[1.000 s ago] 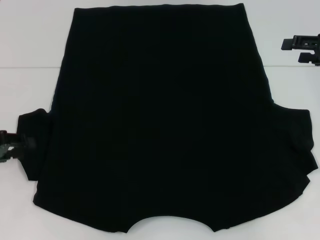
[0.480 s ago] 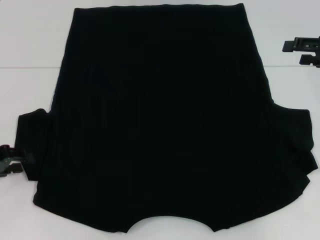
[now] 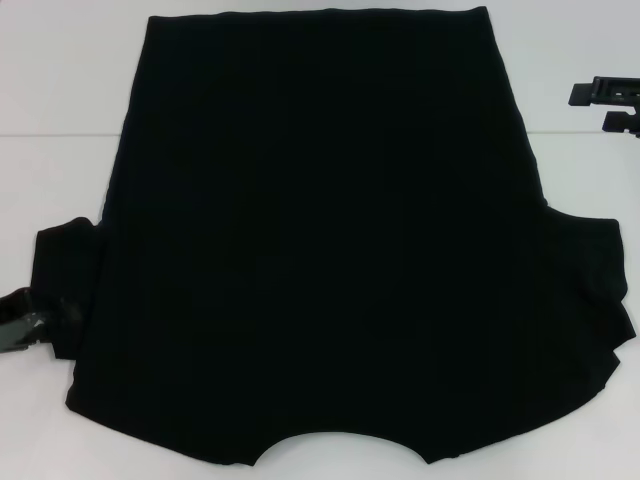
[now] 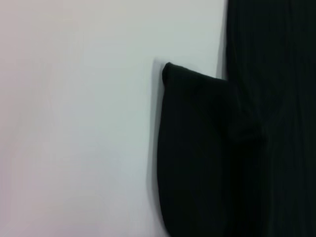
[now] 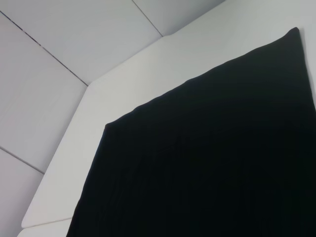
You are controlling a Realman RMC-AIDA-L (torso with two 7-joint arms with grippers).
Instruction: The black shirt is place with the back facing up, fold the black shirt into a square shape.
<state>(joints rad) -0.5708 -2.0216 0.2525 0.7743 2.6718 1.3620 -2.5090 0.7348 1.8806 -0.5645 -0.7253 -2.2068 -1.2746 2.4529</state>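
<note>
Since a second ago the left gripper (image 3: 22,328) has dropped lower, now lying just beside the shirt's left sleeve, while the right gripper (image 3: 612,104) has drifted slightly toward the right edge; the shirt itself has not shifted.

The black shirt (image 3: 330,240) lies spread flat over most of the white worktop (image 3: 60,90), hem toward the far edge and neck cutout at the near edge, plain side up. Its left sleeve (image 3: 65,285) is bunched and folded in on itself near the left edge; the left wrist view shows that sleeve (image 4: 197,153) lying flat on the worktop. The right sleeve (image 3: 595,300) fans out in folds to the right edge.

The right gripper hovers apart from the shirt, beyond its far right side. The right gripper's fingers are spread wide; whether the left gripper's are spread or pressed together cannot be told.
</note>
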